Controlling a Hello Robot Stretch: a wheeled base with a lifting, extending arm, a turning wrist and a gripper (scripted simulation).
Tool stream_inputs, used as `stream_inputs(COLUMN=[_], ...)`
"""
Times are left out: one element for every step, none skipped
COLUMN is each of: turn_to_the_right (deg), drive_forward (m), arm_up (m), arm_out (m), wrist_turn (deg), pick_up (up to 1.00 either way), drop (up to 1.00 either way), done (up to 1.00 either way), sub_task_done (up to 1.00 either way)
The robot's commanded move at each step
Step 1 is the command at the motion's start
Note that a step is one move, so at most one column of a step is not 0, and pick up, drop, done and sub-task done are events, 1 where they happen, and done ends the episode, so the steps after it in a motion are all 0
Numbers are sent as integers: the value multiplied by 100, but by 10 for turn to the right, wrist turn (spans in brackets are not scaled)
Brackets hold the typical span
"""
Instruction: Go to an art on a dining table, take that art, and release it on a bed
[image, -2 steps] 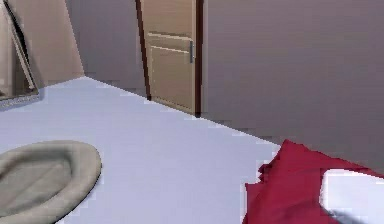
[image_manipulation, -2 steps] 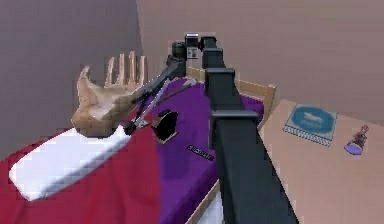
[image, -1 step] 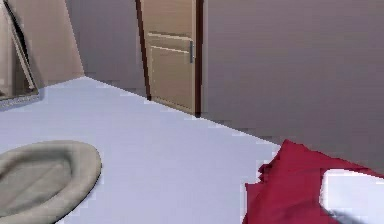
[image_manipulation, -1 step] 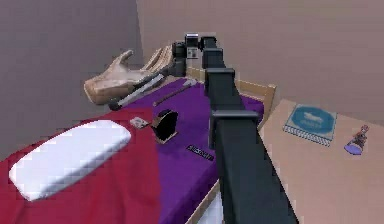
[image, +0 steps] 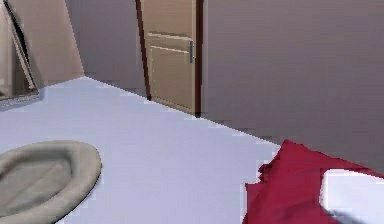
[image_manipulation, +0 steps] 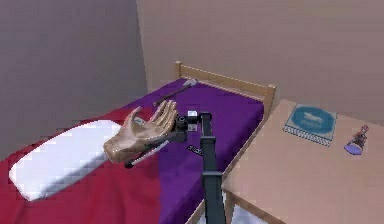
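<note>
A tan hand-shaped sculpture, palm up with fingers spread, is at the far end of my gripper in the arm side view. The dark arm rises from the bottom edge to it. Under and behind both lies the bed, with a red and purple cover, a white pillow and a wooden frame. I cannot tell whether the gripper holds the sculpture or whether it rests on the cover. The bed's red corner with a white pillow also appears at the forward view's lower right.
A wooden table stands by the bed at the arm side view's right, carrying a flat blue item and a small purple object. Ahead are a closed wooden door, a beige round cushion on pale floor, and a leaning frame.
</note>
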Motion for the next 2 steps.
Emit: stream_inputs(turn_to_the_right=[0,0], drive_forward=[0,0], arm_up=[-32,0], arm_out=[0,0], wrist_turn=[0,0], pick_up=[0,0], drop=[0,100], done=[0,0], sub_task_done=[0,0])
